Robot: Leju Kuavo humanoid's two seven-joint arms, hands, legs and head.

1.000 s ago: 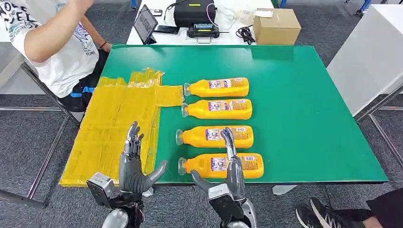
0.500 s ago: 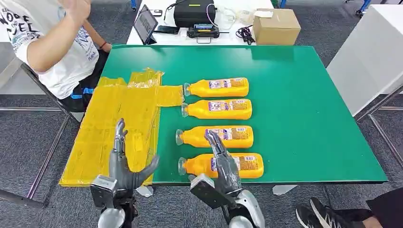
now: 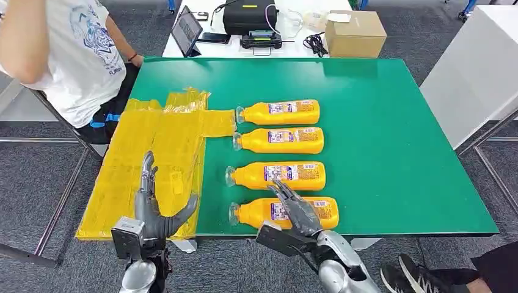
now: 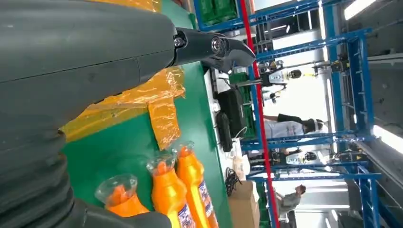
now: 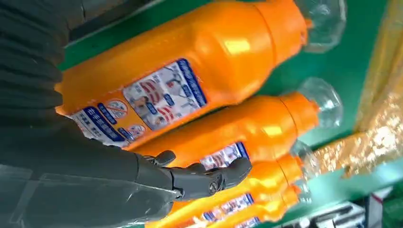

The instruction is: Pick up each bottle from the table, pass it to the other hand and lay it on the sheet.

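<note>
R hand (image 3: 293, 210) has dropped over nearest bottle (image 3: 256, 212), fingers apart, no grasp yet; 1st pick starting. L hand (image 3: 153, 210) released, waits by sheet (image 3: 122, 177).

Green tabletop (image 3: 397, 152) on grey carpet floor (image 3: 36, 177), white desk (image 3: 305, 46) behind it with cardboard box (image 3: 355, 33), black case (image 3: 249, 15), tablet (image 3: 187, 29), white cabinet (image 3: 476, 73) alongside, blue racking (image 4: 351, 118) under bright lights, seated person (image 3: 73, 55) at corner.

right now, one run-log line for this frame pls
stage: reaching | right hand: open over nearest bottle, no grasp | left hand: open above yellow sheet | bottles on green table: four | on sheet: none
</note>
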